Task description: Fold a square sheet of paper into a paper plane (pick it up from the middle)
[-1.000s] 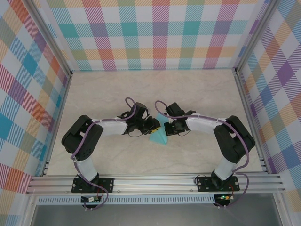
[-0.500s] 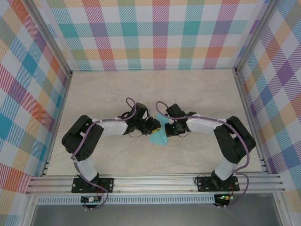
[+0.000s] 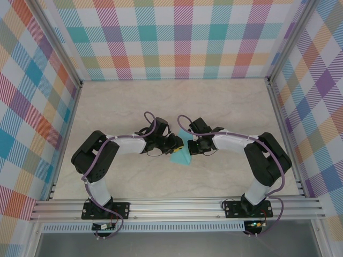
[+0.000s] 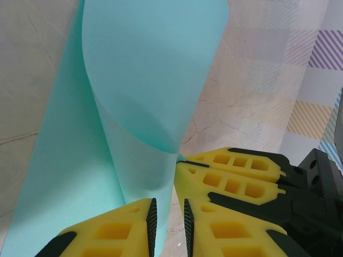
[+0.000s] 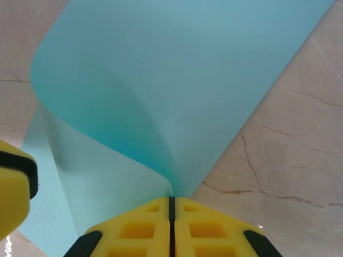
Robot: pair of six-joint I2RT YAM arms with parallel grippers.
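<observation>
The square sheet of paper is turquoise and curled up off the table, bent over itself in a soft roll. My right gripper is shut on one edge of the sheet, its yellow jaws pressed together on the paper. My left gripper faces it from the left. Its jaws stand a little apart, with a lower edge of the sheet hanging between them and marble showing in the gap. In the left wrist view the right gripper's fingers sit just beyond mine. No folded plane shape shows.
The beige marble table stretches behind and to both sides of the grippers. Checked walls and aluminium posts enclose it. The arm bases are bolted to a rail at the near edge.
Almost nothing. The left arm has edged slightly toward the paper, and the right gripper still holds the sheet in the same place.
</observation>
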